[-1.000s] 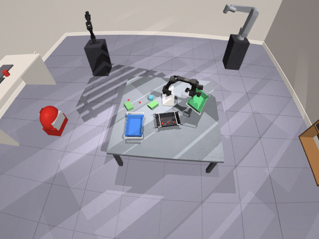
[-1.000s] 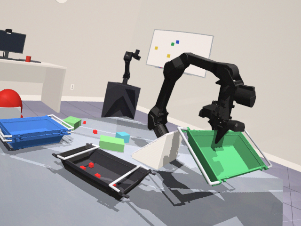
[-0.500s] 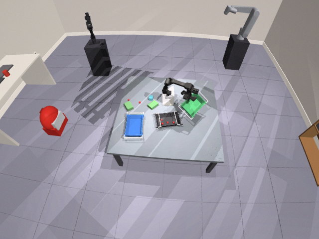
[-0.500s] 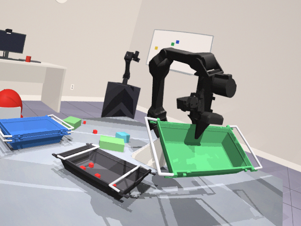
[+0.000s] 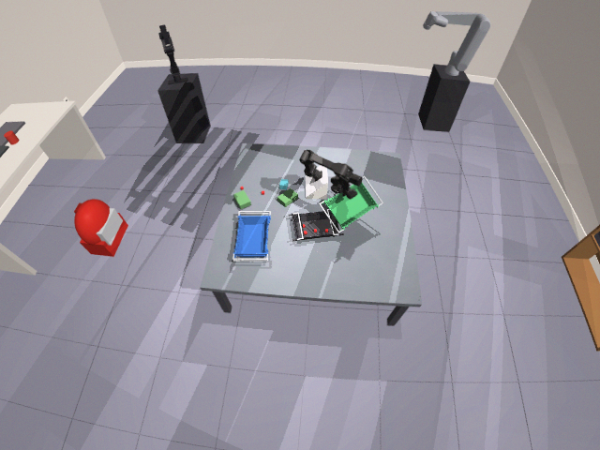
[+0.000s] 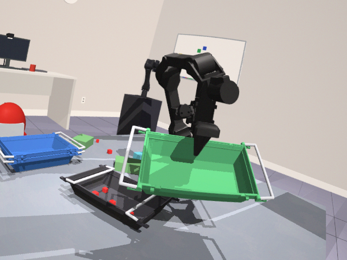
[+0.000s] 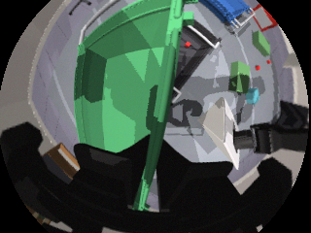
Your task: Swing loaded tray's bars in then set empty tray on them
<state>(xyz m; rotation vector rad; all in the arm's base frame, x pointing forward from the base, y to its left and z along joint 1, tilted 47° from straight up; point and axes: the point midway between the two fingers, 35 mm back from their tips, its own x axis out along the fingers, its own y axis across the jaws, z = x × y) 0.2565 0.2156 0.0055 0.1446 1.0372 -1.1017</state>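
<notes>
The black tray (image 5: 317, 237) (image 6: 95, 205) (image 7: 198, 53) stands on the table with small red blocks (image 5: 315, 230) (image 6: 104, 189) (image 7: 188, 44) inside. Its left bar (image 5: 298, 226) (image 6: 94, 175) and right bar (image 6: 142, 204) lie in across its top. My gripper (image 5: 351, 194) (image 6: 197, 151) (image 7: 154, 138) is shut on the long wall of the empty green tray (image 5: 352, 205) (image 6: 212, 179) (image 7: 126, 87). The green tray hangs in the air, tilted and turned askew to the black one, its bars (image 6: 127, 156) (image 6: 263, 170) swung outward. In the exterior view it hides the black tray's right rear part.
A blue tray (image 5: 252, 237) (image 6: 44, 163) (image 7: 225, 9) with double rims stands at left. Green blocks (image 5: 241, 199) (image 6: 83, 140) (image 7: 261, 43), a cyan block (image 5: 283, 184) (image 6: 137, 155) (image 7: 252, 95) and loose red cubes (image 5: 262, 192) (image 6: 109, 151) lie behind. A white wedge (image 5: 316, 187) (image 7: 215, 118) stands by the arm's base.
</notes>
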